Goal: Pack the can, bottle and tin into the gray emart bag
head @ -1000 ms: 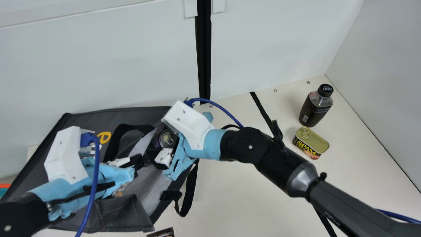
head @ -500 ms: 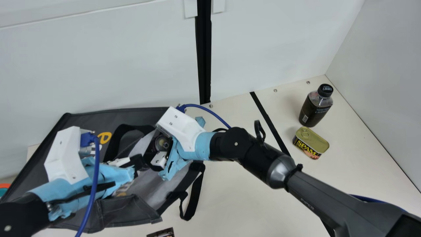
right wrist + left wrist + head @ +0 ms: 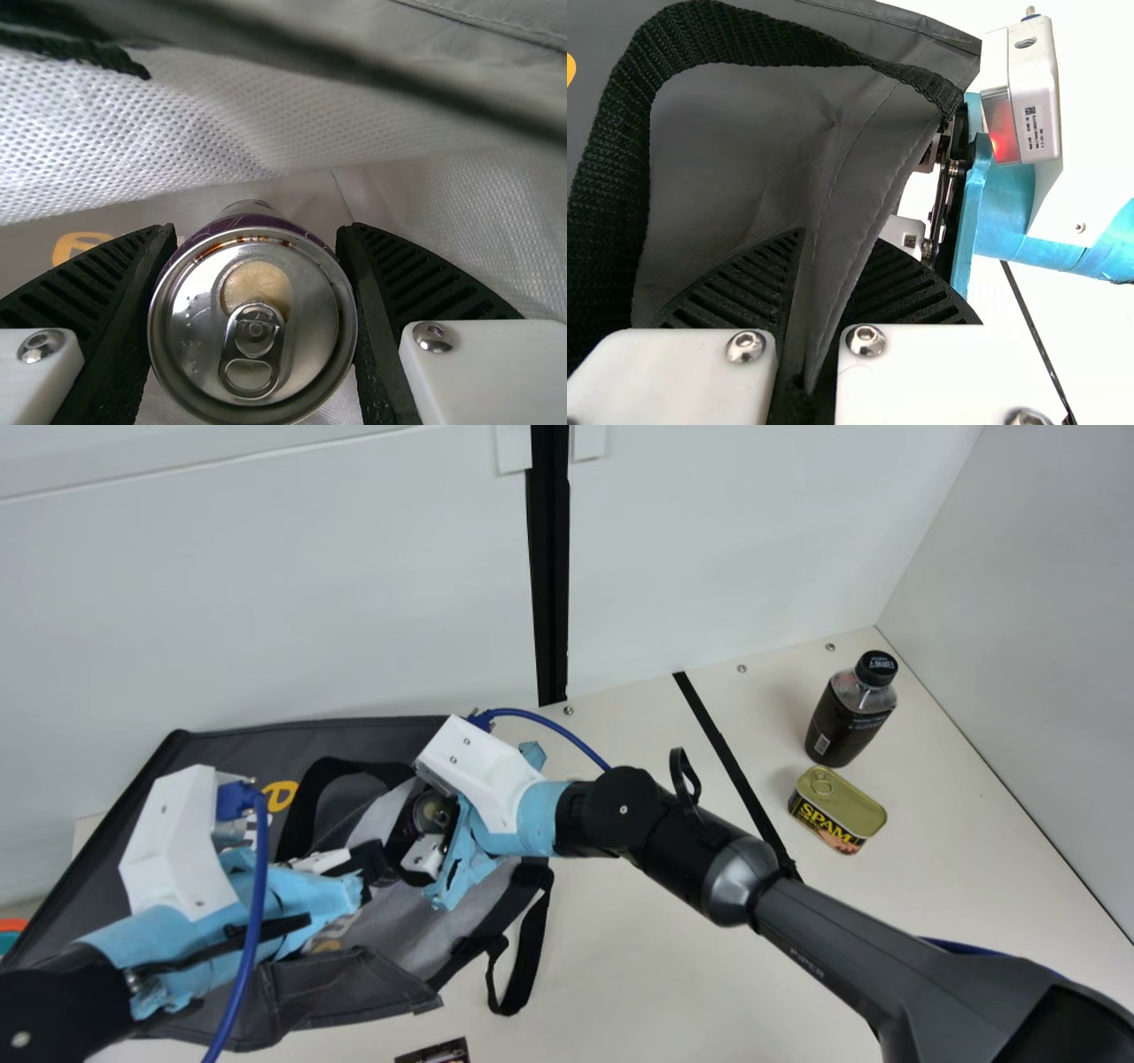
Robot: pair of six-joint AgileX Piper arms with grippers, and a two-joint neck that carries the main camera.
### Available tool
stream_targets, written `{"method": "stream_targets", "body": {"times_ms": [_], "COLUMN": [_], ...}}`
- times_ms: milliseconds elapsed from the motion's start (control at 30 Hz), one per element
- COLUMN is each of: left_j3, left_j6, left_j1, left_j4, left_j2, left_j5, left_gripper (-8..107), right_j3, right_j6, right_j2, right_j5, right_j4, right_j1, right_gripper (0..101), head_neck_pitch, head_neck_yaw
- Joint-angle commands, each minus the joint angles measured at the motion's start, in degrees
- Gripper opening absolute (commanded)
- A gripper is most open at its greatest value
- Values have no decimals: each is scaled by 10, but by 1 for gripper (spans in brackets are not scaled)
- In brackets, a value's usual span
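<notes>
Cream table (image 3: 638,948) against a white wall (image 3: 292,602), black post (image 3: 549,576) upright at mid-width. Black strip (image 3: 722,740) on the tabletop, running from the far edge between the bag side and the goods at right.

Gray emart bag (image 3: 239,748): left side, lying spread, pale lining exposed. Black strap (image 3: 523,965) looped onto the table off its right edge.

Left gripper (image 3: 376,861): clenched on the bag's edge, a fold of gray cloth pinched between its ribbed fingers (image 3: 749,283).

Right gripper (image 3: 415,840): grasping the can (image 3: 434,812), one finger against either side. Can within the bag's opening, purple-sided, pull-tab end toward the wrist camera, lining around it.

Bottle (image 3: 849,717): far right, upright, dark, black cap. Tin (image 3: 837,810): just on its near side, gold lid up. Partial dark item (image 3: 436,1052) at the near edge.
</notes>
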Motion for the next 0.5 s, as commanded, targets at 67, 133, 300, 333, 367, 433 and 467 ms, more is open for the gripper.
{"method": "stream_targets", "body": {"times_ms": [67,133,300,333,367,433,467], "left_j3": [0,0,0,0,0,0,0], "left_j6": [0,0,0,0,0,0,0], "left_j1": [0,0,0,0,0,0,0], "left_j4": [0,0,0,0,0,0,0], "left_j2": [0,0,0,0,0,0,0], "left_j5": [0,0,0,0,0,0,0], "left_gripper": [10,10,10,10,10,10,10], "right_j3": [0,0,0,0,0,0,0], "right_j6": [3,5,10,11,12,14,16], "right_j2": [-2,-3,-8,-9,-10,-12,-14], "right_j5": [-1,0,2,3,3,5,5], "right_j4": [-3,-5,-12,-14,-15,-18,-20], "right_j1": [-1,-2,-3,-3,-4,-5,-5], "right_gripper": [57,63,80,84,87,91,91], "head_neck_pitch": [-13,-13,-13,-13,-13,-13,-13], "head_neck_yaw": [-1,-1,-1,-1,-1,-1,-1]}}
